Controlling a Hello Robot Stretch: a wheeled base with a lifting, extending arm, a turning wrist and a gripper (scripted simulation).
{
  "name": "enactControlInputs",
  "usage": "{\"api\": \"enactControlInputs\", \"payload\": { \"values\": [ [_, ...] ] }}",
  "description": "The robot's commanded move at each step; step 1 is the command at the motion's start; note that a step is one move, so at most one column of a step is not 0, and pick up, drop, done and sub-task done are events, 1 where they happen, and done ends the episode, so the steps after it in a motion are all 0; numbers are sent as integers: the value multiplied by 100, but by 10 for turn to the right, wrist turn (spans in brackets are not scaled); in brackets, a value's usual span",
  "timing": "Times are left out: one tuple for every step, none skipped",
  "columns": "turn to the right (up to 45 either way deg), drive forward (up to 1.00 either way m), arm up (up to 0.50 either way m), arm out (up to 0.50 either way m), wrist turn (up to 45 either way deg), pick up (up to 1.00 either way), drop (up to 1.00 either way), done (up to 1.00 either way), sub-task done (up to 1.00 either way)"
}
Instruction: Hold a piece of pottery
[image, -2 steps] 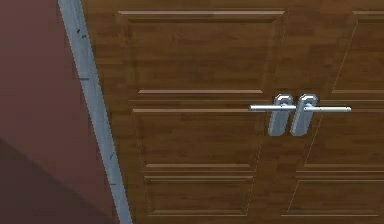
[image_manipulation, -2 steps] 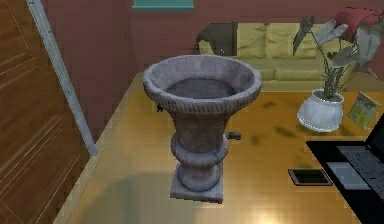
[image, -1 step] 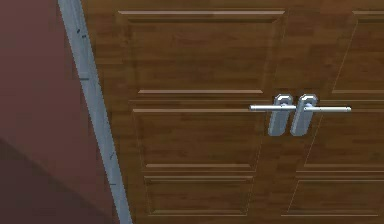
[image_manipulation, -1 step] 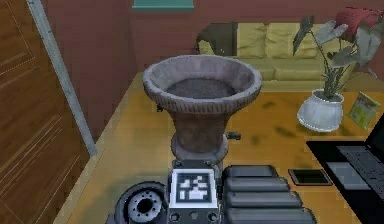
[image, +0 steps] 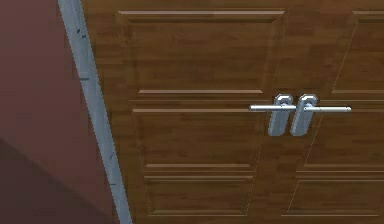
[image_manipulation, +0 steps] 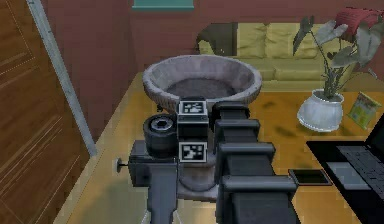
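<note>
Ahead: in the forward view, wooden panelled double doors (image: 200, 110) take the centre and right, and two silver lever handles (image: 291, 112) sit side by side at right of centre.
Door edge: a grey frame strip (image: 95, 100) slants down the left, with dark red wall (image: 35, 90) beyond it.
Arm: in the arm side view, a dark square bar (image_manipulation: 245, 170) rises from the bottom edge just right of centre, with two white marker squares (image_manipulation: 192, 108) at its far end.
Hand: its dark body (image_manipulation: 150, 150) sits left of the markers at lower centre, with the bowl right behind it. I cannot tell its grip or whether it has hold of anything.
Laptop: a dark laptop (image_manipulation: 352, 165) lies at lower right on the yellow wooden tabletop (image_manipulation: 275, 110).
Task's thing: a big grey bowl (image_manipulation: 200, 80) on a stem stands on the tabletop at centre frame, just above the hand.
Plant: a white pot (image_manipulation: 323, 110) with long leaves is at right, well apart from the bowl.
Far back: a yellow sofa (image_manipulation: 260, 42) sits at upper right.
</note>
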Motion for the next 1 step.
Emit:
{"api": "enactControlInputs", "payload": {
  "values": [
    [0,0,0,0,450,0,0,0,0]
  ]
}}
